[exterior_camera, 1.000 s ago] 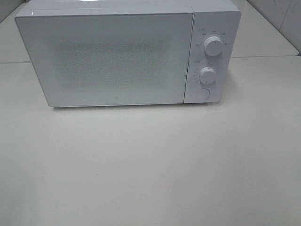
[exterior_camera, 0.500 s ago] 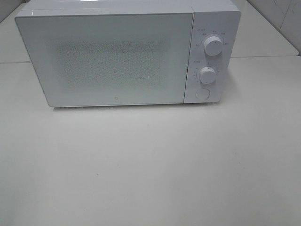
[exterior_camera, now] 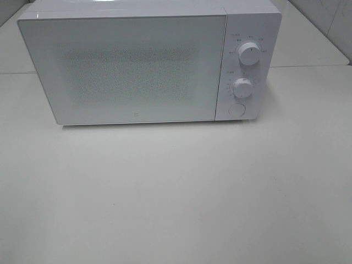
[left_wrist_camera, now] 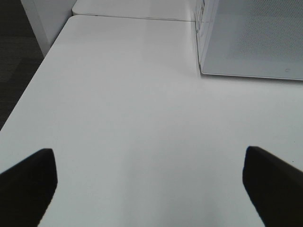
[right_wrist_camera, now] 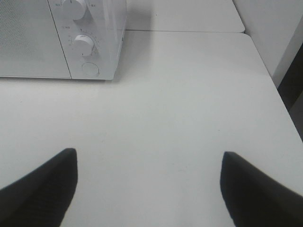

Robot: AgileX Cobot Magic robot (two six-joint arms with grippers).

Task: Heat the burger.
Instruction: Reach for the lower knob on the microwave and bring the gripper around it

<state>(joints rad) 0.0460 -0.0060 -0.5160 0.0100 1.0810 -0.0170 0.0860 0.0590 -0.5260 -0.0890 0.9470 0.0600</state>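
Standing on table [exterior_camera: 176, 192]: white microwave [exterior_camera: 137, 66], door shut. In front of microwave, left claw [left_wrist_camera: 149, 161] and right claw [right_wrist_camera: 149, 158], each spread wide, empty. Whereabouts of burger cannot be told.

A glossy white microwave [exterior_camera: 247, 22], its door [exterior_camera: 132, 71] a smooth pane over fine dotted mesh, sits on a matt, smooth off-white table [exterior_camera: 176, 192]; knobs [exterior_camera: 249, 54] look plastic.

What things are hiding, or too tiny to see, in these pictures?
- Inside the microwave: all views, its closed dotted door hides it; no burger shows anywhere.
- Markings around the upper knob: exterior high view, too small to read.
- The left gripper and right gripper: wrist views, only open fingertips show, rest cut off by the edge.
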